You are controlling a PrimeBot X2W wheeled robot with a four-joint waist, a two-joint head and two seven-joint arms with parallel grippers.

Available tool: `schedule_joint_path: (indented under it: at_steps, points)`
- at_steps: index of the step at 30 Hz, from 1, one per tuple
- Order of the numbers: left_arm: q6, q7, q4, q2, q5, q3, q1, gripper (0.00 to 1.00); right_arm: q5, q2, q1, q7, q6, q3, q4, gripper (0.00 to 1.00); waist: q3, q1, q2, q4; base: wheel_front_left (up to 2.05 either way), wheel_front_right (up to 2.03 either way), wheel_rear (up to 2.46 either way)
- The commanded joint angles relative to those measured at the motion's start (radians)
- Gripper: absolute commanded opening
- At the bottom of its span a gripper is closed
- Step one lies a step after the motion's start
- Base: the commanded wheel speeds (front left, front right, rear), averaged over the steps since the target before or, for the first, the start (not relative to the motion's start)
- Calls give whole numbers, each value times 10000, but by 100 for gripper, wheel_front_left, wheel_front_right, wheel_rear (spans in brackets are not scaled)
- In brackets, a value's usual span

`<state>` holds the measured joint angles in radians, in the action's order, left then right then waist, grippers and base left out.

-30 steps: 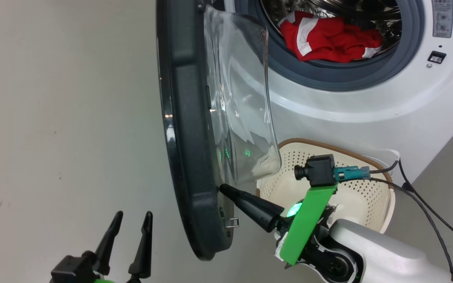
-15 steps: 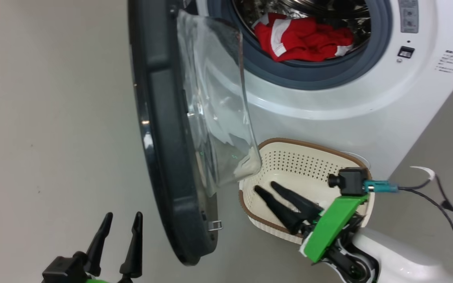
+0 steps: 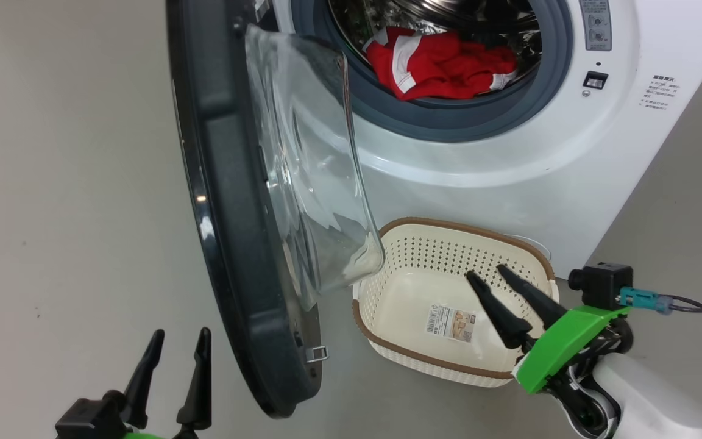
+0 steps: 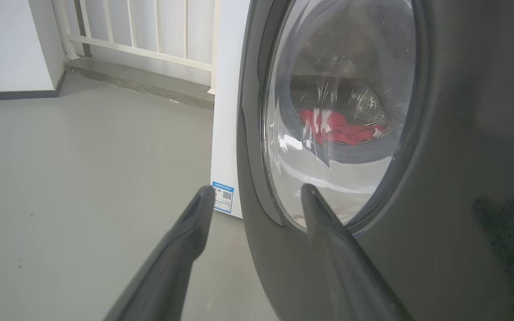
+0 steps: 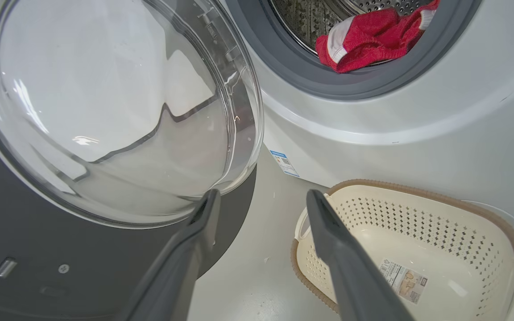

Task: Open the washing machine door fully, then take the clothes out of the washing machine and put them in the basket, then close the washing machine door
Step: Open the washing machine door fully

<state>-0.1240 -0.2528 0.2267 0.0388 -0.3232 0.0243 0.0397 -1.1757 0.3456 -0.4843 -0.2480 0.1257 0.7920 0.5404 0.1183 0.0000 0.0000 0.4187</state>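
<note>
in the head view the big white front-loading washing machine [image 3: 479, 177] fills 12 to 2 o'clock, its steel drum mouth facing you. its large round door with the glossy black rim and bulging clear glass bowl [image 3: 229, 213] stands edge-on from 11 down to 7 o'clock, swung out roughly square to the front; i judge it may not be fully open yet. the small cream perforated plastic basket with the brown rim [image 3: 436, 262] sits on the floor at 5 o'clock, just beside the machine, holding nothing but its sticker. the red garments with white trim [image 3: 442, 61] lie in the drum at 12 o'clock, against the grey gasket.

your right gripper [image 3: 485, 272] hovers over the basket at 4 o'clock, fingers spread, holding nothing. your left gripper [image 3: 181, 332] sits at 7 o'clock, fingers also spread, near the door's outer face.

if you reach for the drum now, your right forearm may clip the bowl and swing the door. the cloth could also snag on the gasket or drop short of the basket.
</note>
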Motion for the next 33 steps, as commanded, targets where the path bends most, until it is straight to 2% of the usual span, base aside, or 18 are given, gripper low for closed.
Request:
schedule_joint_path:
  at_steps: [1, 11, 15, 19, 24, 33]
  points:
    - [-54, -90, -213, 114, 127, -393, 16, 100, 801, -180, 394, -134, 50, -564, -110, 100, -26, 0, 0, -39, 0, 0, 0]
    - [-61, -90, -195, 114, 182, -473, -7, 100, 5593, -1356, 2065, -136, 50, -4317, -1117, 100, -92, 0, 0, -66, 0, 0, 0]
    - [-63, -90, -193, 114, 207, -483, -4, 100, 6975, -1915, 2661, -136, 50, -5589, -1754, 100, -93, 0, 0, -64, 0, 0, 0]
    - [-64, -90, -199, 114, 229, -470, -5, 100, 7868, -2261, 3031, -137, 50, -6352, -2267, 100, -94, 0, 0, -59, 0, 0, 0]
    - [-65, -90, -187, 114, 243, -439, 17, 100, 8393, -2550, 3399, -137, 50, -7089, -2666, 100, -100, 0, 0, -44, 0, 0, 0]
    - [-66, -90, -168, 114, 225, -423, 5, 100, 8855, -2751, 3894, -137, 50, -7499, -2554, 100, -76, 0, 0, -54, 0, 0, 0]
